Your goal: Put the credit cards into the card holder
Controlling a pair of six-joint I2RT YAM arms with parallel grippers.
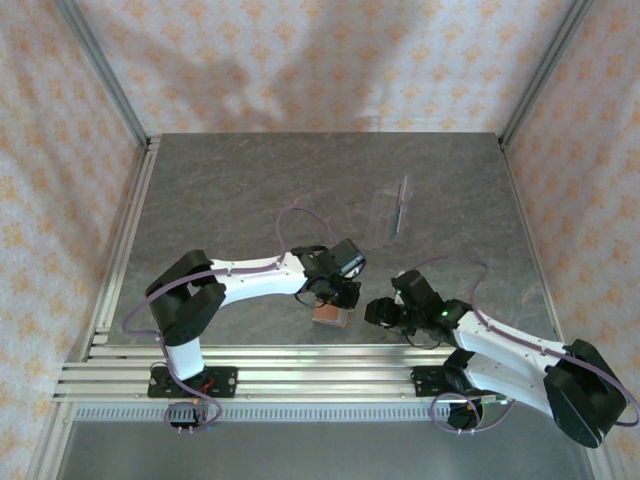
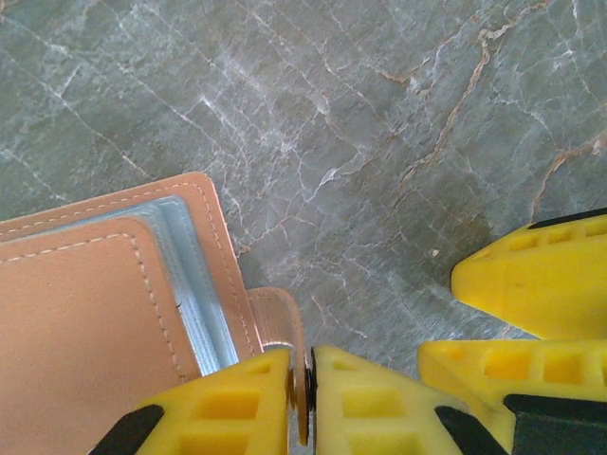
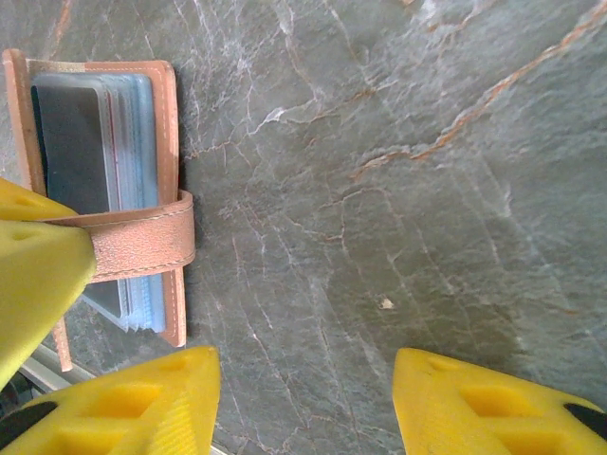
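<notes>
Grey marbled table [image 1: 250, 200] holds the brown card holder [image 1: 330, 316] near its front edge, between the two arms. In the right wrist view its long side runs up and down, with a dark card [image 3: 71, 142] tucked inside. Left gripper [image 2: 303, 365] pinches the snap tab [image 2: 275, 318]. Right gripper [image 3: 303, 379] sits just beside, jaws spread, holding nothing. A clear stand [image 1: 392, 212] is well behind.

The left arm [image 1: 250, 280] is extended rightward from its base, with the wrist bent down over the card holder [image 1: 330, 316]. The left gripper [image 2: 310, 365] is found clamped on the card holder's snap tab [image 2: 275, 327], jaws nearly together. The right arm [image 1: 500, 345] is extended leftward. The right gripper [image 3: 303, 370] is positioned just right of the card holder, jaws parted, nothing held between them.
</notes>
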